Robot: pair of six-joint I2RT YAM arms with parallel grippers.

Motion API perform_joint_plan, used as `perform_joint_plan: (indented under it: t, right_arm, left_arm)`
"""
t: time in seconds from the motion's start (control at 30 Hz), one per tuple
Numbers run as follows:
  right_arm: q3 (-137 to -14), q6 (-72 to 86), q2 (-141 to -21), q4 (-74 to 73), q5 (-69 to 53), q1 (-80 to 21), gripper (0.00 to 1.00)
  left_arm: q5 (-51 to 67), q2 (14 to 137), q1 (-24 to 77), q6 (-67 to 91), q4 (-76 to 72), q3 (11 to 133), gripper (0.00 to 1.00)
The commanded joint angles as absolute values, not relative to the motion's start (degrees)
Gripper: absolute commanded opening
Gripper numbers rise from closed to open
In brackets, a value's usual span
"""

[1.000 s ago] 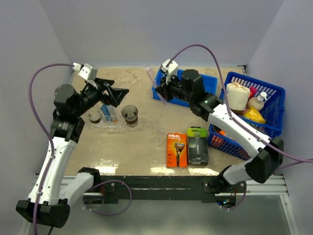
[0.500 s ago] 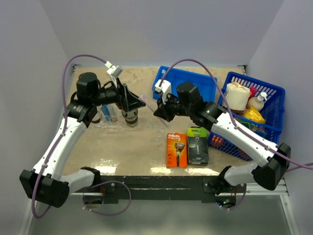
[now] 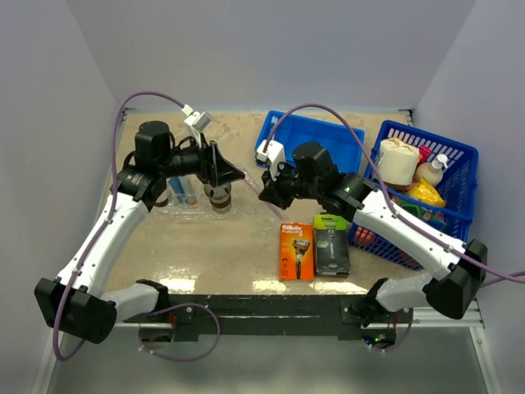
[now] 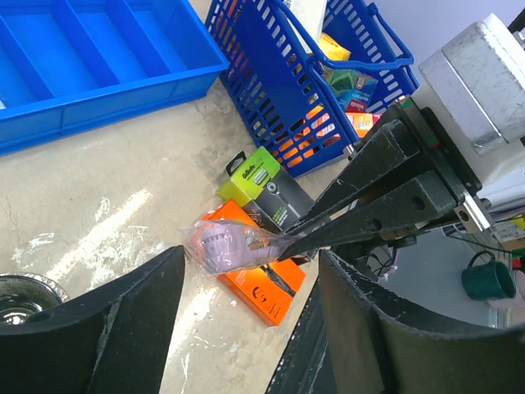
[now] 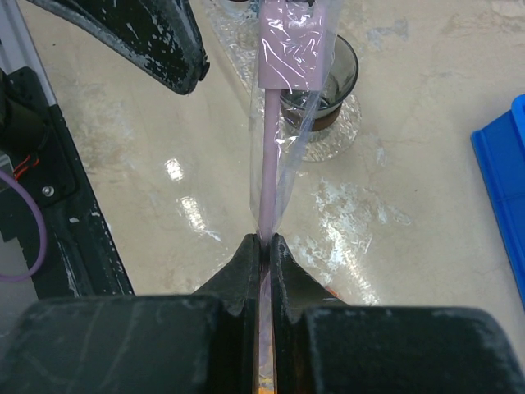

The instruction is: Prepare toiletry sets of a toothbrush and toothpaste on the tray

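Both arms have swung in over the bench (image 3: 221, 246) since a second ago. Right gripper (image 5: 264, 241) is clamped tight on the toothbrush (image 5: 267, 164), a thin lilac stick in crinkly clear wrap. Its wrapped head sits right between the tips of the left gripper (image 3: 228, 172), whose flat black fingers are spread wide. Glossy clear tray (image 3: 187, 213) with round brownish cups (image 3: 217, 195) lies just beside.
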State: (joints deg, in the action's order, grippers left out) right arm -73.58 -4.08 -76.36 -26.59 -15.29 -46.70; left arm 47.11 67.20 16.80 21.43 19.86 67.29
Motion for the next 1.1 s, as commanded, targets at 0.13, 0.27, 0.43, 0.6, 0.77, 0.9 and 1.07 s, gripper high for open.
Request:
perform_joint_plan:
  t: [0.13,0.27,0.43,0.6,0.77,0.9,1.07]
  right_arm:
    - [-74.0,-5.7,-74.4,-27.1,-12.9,-47.9,0.00]
    - [-74.3,-6.0,-74.8,-27.6,-12.0,-48.3,0.00]
    - [-74.1,-6.2,-74.4,-27.3,-10.4,-48.4,0.00]
    - [-73.9,-6.3,-74.2,-27.0,-9.6,-48.5,0.00]
    - [-73.9,-6.4,-74.2,-26.6,-8.0,-48.5,0.01]
    - [-72.8,-6.2,-73.1,-25.2,-6.9,-48.5,0.25]
    - [-70.7,-6.2,-70.9,-23.6,-5.4,-48.5,0.59]
  left_arm:
    - [48.7,69.4,17.4,21.5,18.0,67.7,0.67]
    - [49.0,69.7,17.7,22.1,16.9,67.0,0.55]
    - [49.6,69.4,17.8,21.9,17.3,66.4,0.33]
    - [50.9,69.4,17.8,21.9,17.3,65.7,0.23]
    - [52.5,69.3,17.8,21.9,16.3,65.0,0.00]
    - [48.9,67.2,17.8,22.3,14.1,63.4,0.00]
    - [45.0,62.8,17.7,22.0,9.1,61.9,0.00]
